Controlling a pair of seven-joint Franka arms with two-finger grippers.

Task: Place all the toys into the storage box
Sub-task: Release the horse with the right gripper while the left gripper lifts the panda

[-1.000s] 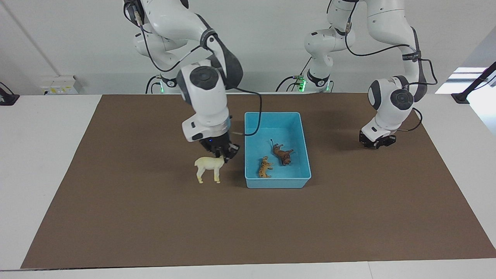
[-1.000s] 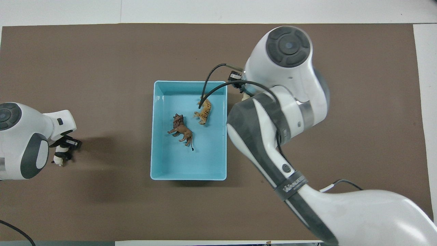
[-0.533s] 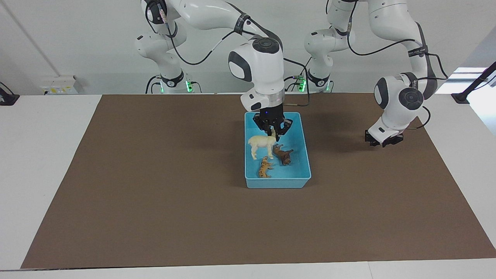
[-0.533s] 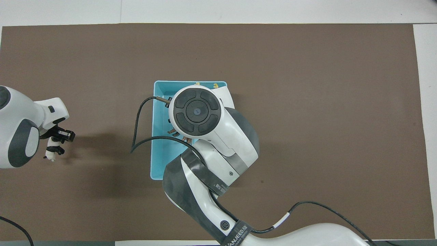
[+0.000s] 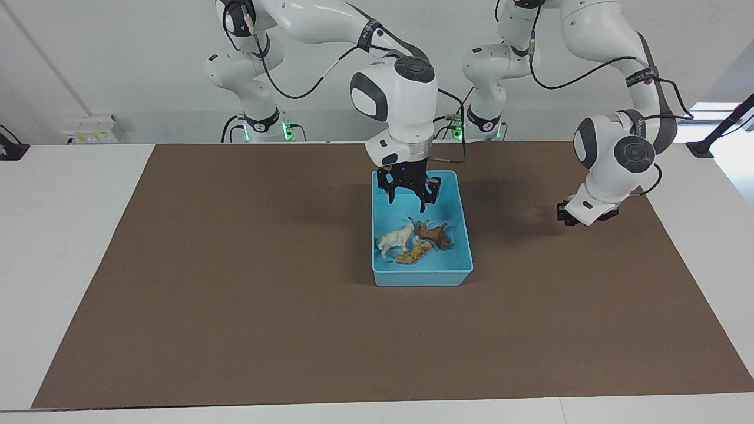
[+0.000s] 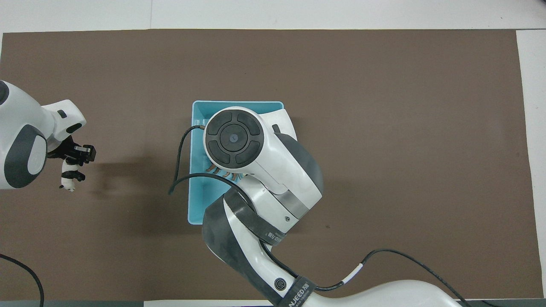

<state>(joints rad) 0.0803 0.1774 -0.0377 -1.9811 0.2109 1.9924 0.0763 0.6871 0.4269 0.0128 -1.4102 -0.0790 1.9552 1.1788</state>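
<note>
The light blue storage box [image 5: 422, 279] stands mid-table. Inside it lie the cream-white alpaca [image 5: 393, 240], the orange tiger [image 5: 414, 254] and the brown lion [image 5: 435, 234], bunched together at the end farther from the robots. My right gripper [image 5: 410, 198] hangs open over the box's half farther from the robots, holding nothing. In the overhead view its arm covers most of the box [image 6: 195, 179]. My left gripper [image 6: 73, 160] is raised over the mat toward the left arm's end, shut on the black-and-white panda [image 6: 68, 176], which dangles below it. From across the table, the left gripper [image 5: 582, 218] hides the panda.
A brown mat [image 5: 235, 306] covers most of the white table [image 5: 65, 235]. The right arm's cable [image 6: 181, 170] loops over the box's rim toward the left arm's end.
The right gripper carried the alpaca from the mat to over the box and let it go. It now lies in the box, and the tiger shifted. The left gripper has drifted with the panda.
</note>
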